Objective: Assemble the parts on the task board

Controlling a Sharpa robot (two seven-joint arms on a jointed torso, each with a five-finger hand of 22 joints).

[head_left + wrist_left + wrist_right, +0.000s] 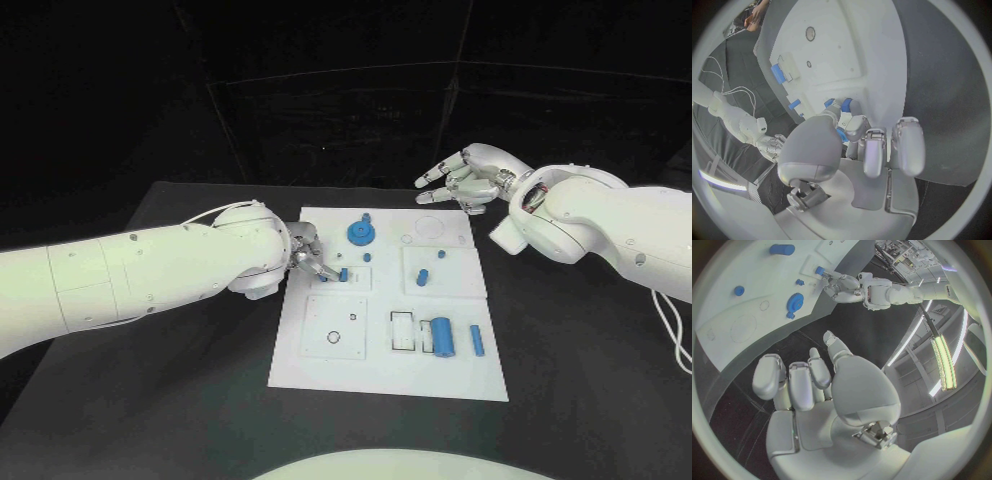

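Head view shows assembly partway: my left hand (309, 256) pinches a small blue part (346, 273) at the task board (325, 375) left-centre, my right hand (464, 183) hovers empty, fingers loosely spread, and the blue cylinder (444, 336) lies loose.

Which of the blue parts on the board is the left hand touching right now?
The small blue part at the board's left-middle, under the left hand. The blue gear, the small peg and the long cylinder lie apart from both hands.
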